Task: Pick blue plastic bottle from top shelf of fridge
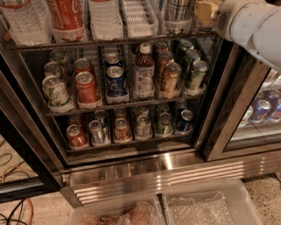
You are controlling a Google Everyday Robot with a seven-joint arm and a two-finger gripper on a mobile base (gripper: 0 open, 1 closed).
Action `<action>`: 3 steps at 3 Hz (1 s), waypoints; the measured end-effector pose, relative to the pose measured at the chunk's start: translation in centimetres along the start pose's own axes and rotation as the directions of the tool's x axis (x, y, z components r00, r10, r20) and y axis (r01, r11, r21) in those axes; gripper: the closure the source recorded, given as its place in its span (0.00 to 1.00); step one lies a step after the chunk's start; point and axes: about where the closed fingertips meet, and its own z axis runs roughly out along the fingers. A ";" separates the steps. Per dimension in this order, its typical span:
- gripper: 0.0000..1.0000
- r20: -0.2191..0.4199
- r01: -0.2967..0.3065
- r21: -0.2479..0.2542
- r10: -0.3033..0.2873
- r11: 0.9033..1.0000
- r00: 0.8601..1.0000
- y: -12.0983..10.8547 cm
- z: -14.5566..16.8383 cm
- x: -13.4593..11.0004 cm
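Observation:
Only the lower part of the blue plastic bottle (178, 9), with its plaid label, shows. It stands upright in a white lane tray at the right end of the top shelf (109, 42) of the fridge (219, 127). My gripper (206, 10), a tan piece at the end of the white arm (252, 26), is at the top right of the camera view, just right of the bottle and at its height. Whether it touches the bottle is not visible.
On the top shelf stand a red Coca-Cola bottle (66, 15), a clear water bottle (22, 19) and an empty white tray (138, 13). Lower racks hold several cans and a small brown bottle (143, 72). Clear bins (206, 204) sit on the floor in front, cables (13, 211) at left.

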 end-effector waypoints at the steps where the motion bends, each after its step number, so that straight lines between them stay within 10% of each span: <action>1: 0.45 -0.013 -0.027 -0.010 0.026 1.000 1.000 0.4 1.4 0.8; 3: 0.65 -0.007 -0.030 -0.002 0.030 1.000 1.000 -0.1 2.3 0.6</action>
